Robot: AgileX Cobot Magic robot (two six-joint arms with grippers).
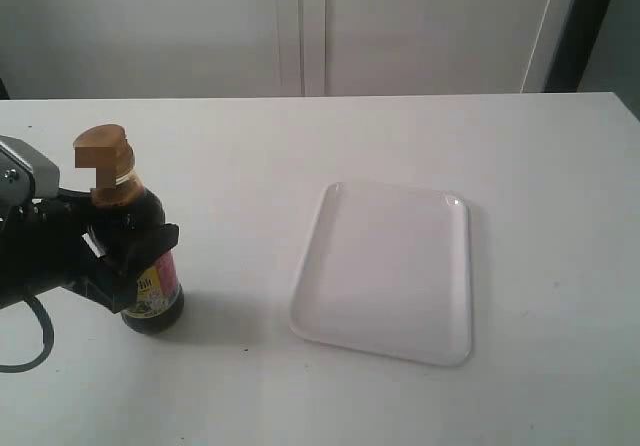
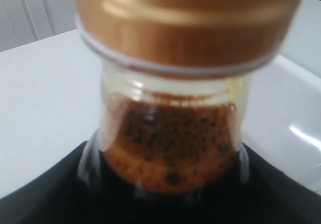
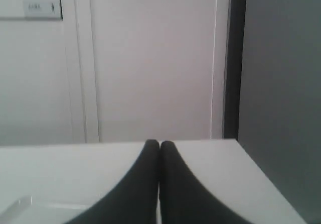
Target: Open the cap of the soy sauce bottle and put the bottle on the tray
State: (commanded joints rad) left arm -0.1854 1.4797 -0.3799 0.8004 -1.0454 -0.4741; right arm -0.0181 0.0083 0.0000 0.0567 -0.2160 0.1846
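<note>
Small clear glass soy sauce bottle [image 1: 135,211] of dark liquid stands at the table's [image 1: 300,136] left, well apart from the flat white plastic tray [image 1: 385,271] | left gripper [image 1: 140,251] clamped round its body; right gripper [image 3: 159,148] pinched together, empty | glass likely rigid, slick, breakable: hold the body | only the left wrist view shows froth [image 2: 170,143] beneath the shut round golden-brown cap [image 2: 185,23]; only the exterior view shows the whole tray

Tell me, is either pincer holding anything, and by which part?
The left pincer clamps the soy sauce bottle around its body, below the neck. The right pincer is shut, empty.
</note>
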